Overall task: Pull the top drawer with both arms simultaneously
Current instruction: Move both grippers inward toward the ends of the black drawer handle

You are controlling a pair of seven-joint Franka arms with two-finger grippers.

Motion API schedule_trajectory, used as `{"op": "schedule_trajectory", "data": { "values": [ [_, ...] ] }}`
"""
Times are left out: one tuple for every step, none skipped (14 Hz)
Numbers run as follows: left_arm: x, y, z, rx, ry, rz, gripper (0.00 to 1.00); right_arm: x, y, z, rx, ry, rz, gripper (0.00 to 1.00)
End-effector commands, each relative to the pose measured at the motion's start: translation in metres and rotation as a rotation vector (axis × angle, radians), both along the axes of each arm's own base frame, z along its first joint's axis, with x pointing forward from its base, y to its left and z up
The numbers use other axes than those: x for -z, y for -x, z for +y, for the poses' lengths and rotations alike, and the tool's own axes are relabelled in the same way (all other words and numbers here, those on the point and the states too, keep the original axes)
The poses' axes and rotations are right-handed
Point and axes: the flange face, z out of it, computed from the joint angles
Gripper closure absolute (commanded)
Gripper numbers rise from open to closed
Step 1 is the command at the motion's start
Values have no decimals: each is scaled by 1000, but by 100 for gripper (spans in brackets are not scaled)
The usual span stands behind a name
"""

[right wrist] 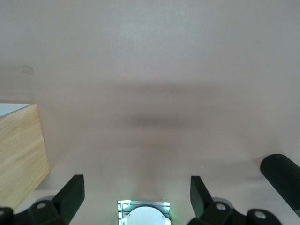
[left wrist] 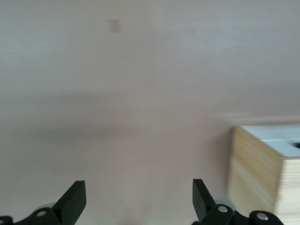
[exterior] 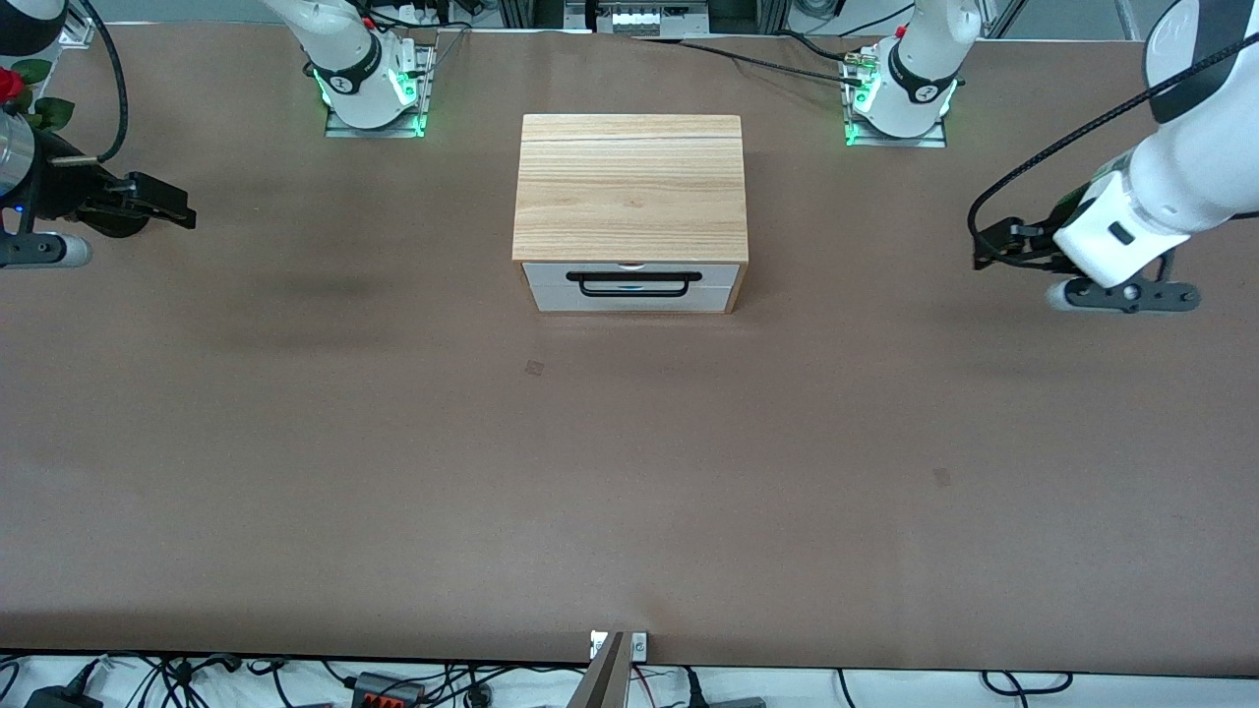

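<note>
The top drawer [exterior: 551, 274] has a white front and a long black bar handle [exterior: 634, 279]. It sits shut in the light-wood cabinet [exterior: 629, 187] at the table's middle. My left gripper [exterior: 987, 246] hovers over the table toward the left arm's end, well apart from the cabinet, open and empty. In the left wrist view [left wrist: 139, 187] its fingers stand wide apart, with the cabinet's corner [left wrist: 255, 173] off to one side. My right gripper [exterior: 175, 206] hovers over the right arm's end, open and empty. In the right wrist view [right wrist: 136, 183] the cabinet's side [right wrist: 18, 150] shows.
Both arm bases [exterior: 374, 88] [exterior: 900, 98] stand on lit plates farther from the front camera than the cabinet. A red flower [exterior: 10, 84] sits at the right arm's end. Cables lie along the table's near edge [exterior: 393, 683].
</note>
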Motion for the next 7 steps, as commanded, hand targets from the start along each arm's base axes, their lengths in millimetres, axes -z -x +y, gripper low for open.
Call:
{"op": "schedule_trajectory", "data": {
  "values": [
    [33, -26, -13, -23, 155, 33, 0, 18, -13, 6, -15, -19, 41, 0],
    [44, -29, -19, -24, 173, 50, 0, 24, -16, 9, -14, -44, 55, 0],
    [53, -32, -25, -23, 192, 64, 0, 36, -20, 19, -18, -124, 75, 0],
    [61, -35, -36, -17, 238, 68, 0, 44, -22, 28, -8, -229, 92, 0],
    [74, -39, -42, 19, 296, 76, 0, 59, -28, 36, 2, -307, 120, 0],
    [93, -44, -46, 63, 369, 86, 0, 80, -32, 45, 6, -400, 154, 0],
    [114, -46, -49, 72, 447, 115, 0, 102, -37, 58, 3, -509, 186, 0]
  ]
}}
